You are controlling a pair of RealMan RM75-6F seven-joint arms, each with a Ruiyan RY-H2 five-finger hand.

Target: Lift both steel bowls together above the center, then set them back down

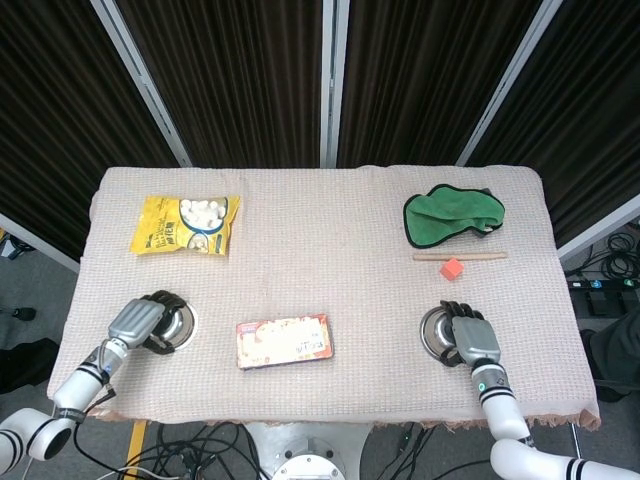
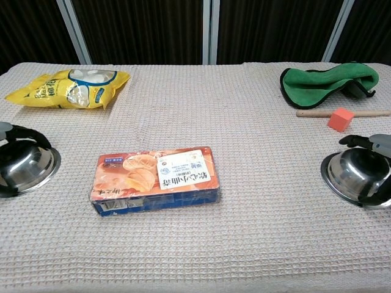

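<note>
Table (image 1: 330,250) | left bowl (image 1: 172,322), right bowl (image 1: 443,332) | fingers (image 2: 27,135) straddle rims, grip unclear

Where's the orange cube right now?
Head view, right side: the orange cube sits just below the wooden stick, between the green cloth and the right bowl.

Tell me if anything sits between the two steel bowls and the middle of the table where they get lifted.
Yes. The snack box lies on the cloth between the left steel bowl and the right steel bowl, nearer the left one. Lifted bowls would probably pass above it.
</note>
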